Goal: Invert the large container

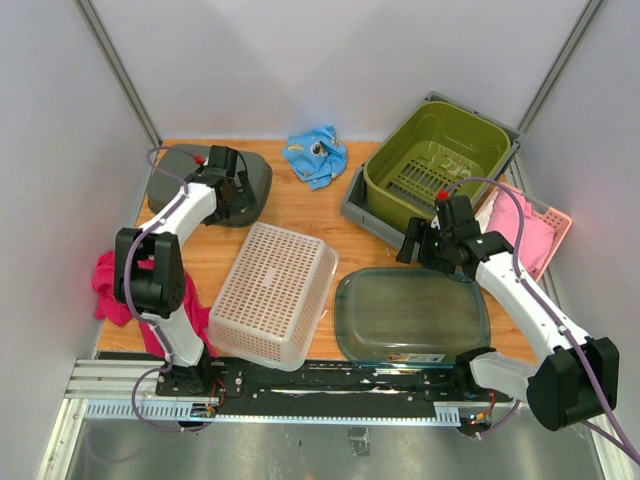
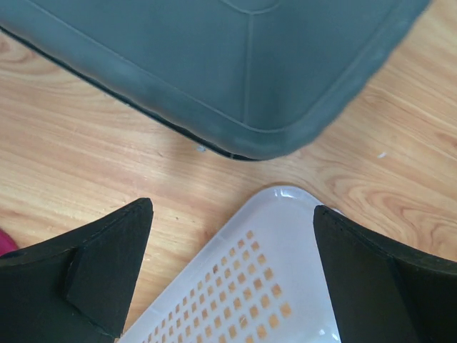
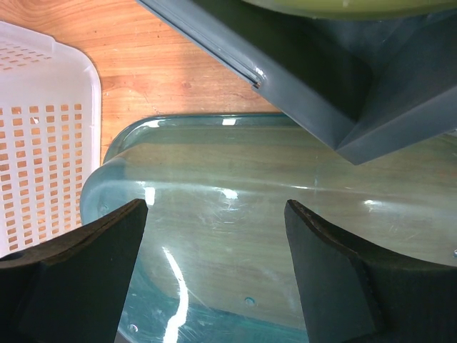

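A large clear, green-tinted container (image 1: pixel 410 315) lies at the front right of the table and appears to rest base up. It fills the right wrist view (image 3: pixel 235 257). My right gripper (image 1: pixel 418 252) is open and empty, hovering just above the container's far edge (image 3: pixel 216 204), not touching it. My left gripper (image 1: pixel 241 203) is open and empty at the back left, above the gap between a dark grey overturned tub (image 2: pixel 235 64) and the corner of a white perforated basket (image 2: pixel 250 286).
The white basket (image 1: pixel 275 290) lies upside down at the middle front. The grey tub (image 1: pixel 215 180) is at the back left. An olive basin (image 1: pixel 435 160) sits in a grey tray (image 3: pixel 321 78) at the back right. A blue cloth (image 1: pixel 315 155), pink cloths (image 1: pixel 110 285) and a pink basket (image 1: pixel 545 230) are also present.
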`<action>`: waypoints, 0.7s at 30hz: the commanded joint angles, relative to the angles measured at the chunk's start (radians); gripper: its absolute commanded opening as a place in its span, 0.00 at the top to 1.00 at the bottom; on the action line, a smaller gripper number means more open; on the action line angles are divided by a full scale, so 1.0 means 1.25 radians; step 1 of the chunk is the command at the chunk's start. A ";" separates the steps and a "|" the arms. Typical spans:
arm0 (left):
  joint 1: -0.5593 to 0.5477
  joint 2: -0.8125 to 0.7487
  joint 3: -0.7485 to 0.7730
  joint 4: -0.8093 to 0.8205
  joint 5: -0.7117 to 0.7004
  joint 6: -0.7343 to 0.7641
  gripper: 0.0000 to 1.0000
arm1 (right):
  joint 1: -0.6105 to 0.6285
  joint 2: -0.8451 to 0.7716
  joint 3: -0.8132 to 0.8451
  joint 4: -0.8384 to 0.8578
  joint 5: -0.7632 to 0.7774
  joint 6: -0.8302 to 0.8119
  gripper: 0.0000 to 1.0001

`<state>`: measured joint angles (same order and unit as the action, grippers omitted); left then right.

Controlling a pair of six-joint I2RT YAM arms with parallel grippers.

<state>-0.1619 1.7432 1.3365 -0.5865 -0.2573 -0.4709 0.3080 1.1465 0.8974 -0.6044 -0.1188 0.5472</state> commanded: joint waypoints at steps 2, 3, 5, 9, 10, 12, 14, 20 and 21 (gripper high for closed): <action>0.049 0.047 -0.004 0.087 0.073 -0.021 0.01 | 0.004 -0.011 0.028 -0.013 0.020 -0.018 0.20; 0.052 0.067 0.006 0.098 0.072 -0.012 0.01 | 0.004 -0.010 0.029 -0.012 0.019 -0.018 0.20; 0.060 0.105 0.035 0.114 0.077 0.004 0.01 | 0.005 -0.011 0.030 -0.013 0.018 -0.017 0.20; 0.071 0.172 0.106 0.141 0.079 0.020 0.01 | 0.004 -0.015 0.024 -0.014 0.021 -0.019 0.20; 0.074 0.188 0.135 0.142 0.086 0.020 0.01 | 0.004 -0.017 0.024 -0.016 0.021 -0.019 0.20; 0.081 0.221 0.184 0.134 0.086 0.024 0.01 | 0.005 -0.023 0.022 -0.023 0.026 -0.021 0.20; 0.085 0.254 0.232 0.122 0.089 0.033 0.01 | 0.004 -0.031 0.015 -0.026 0.033 -0.024 0.20; 0.089 0.329 0.339 0.089 0.104 0.085 0.01 | 0.003 -0.065 -0.002 -0.028 0.052 -0.020 0.20; 0.087 0.324 0.341 0.086 0.112 0.091 0.01 | 0.003 -0.072 -0.006 -0.029 0.054 -0.018 0.20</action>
<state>-0.0566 2.1323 1.7073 -0.4656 -0.1398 -0.4175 0.3080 1.0969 0.9058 -0.6121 -0.0845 0.5350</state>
